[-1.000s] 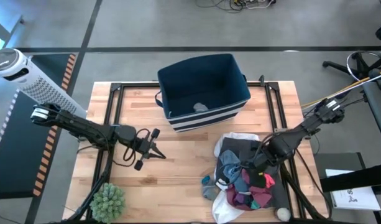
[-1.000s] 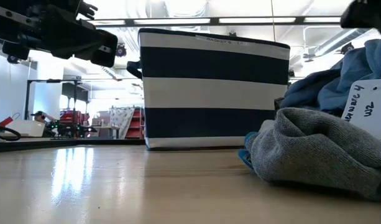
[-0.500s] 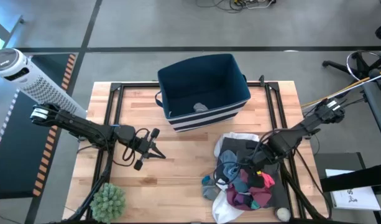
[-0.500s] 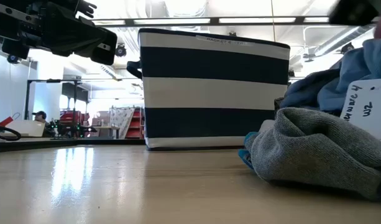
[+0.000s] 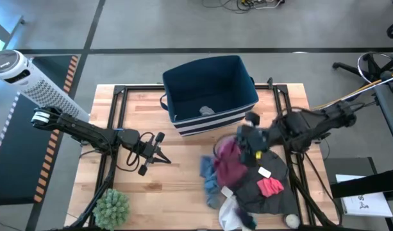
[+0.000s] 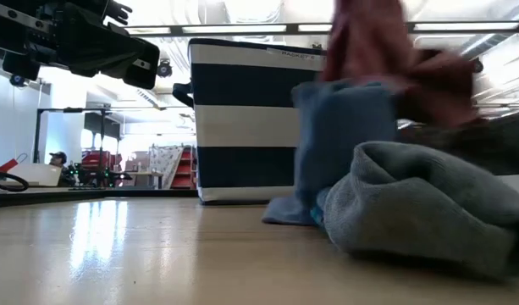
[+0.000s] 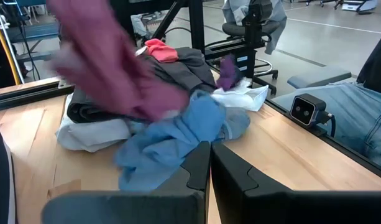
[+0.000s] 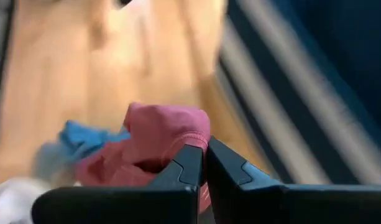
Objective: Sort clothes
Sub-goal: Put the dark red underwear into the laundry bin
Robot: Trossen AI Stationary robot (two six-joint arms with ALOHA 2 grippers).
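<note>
The clothes lie in a pile at the table's near right: a dark grey garment (image 5: pixel 263 192), a small red one (image 5: pixel 270 186) and a white one (image 5: pixel 229 215). My right gripper (image 5: pixel 250 140) is above the pile's far left side, shut on a maroon garment (image 5: pixel 229 160). A blue-grey garment (image 5: pixel 209 176) trails beside it, its lower end on the table (image 6: pixel 284 216). My left gripper (image 5: pixel 159 151) hovers shut and holds nothing, left of the table's middle. The navy striped bin (image 5: pixel 209 122) stands at the far middle. My right gripper pinches a bunched top part of the maroon garment (image 8: pixel 178 140) between its two fingers; one layer or several, I cannot tell. The garment hangs slack below the fingers, raised above the pile (image 6: pixel 369 51). The blue-grey garment (image 6: pixel 344 135) hangs up against it.
A small grey piece (image 5: pixel 207 110) lies inside the bin. A green plant (image 5: pixel 111 208) stands at the near left corner. A white tag (image 5: pixel 265 172) lies on the dark grey garment, and a pale ball (image 5: pixel 291 220) sits near the pile. Bare wood spans the table's middle (image 5: pixel 177 186).
My right gripper has shut on the maroon garment in the pile, then risen and gone left and toward the bin with it. The maroon garment is lifted off the pile. The blue-grey garment has been dragged out to the pile's left side.
</note>
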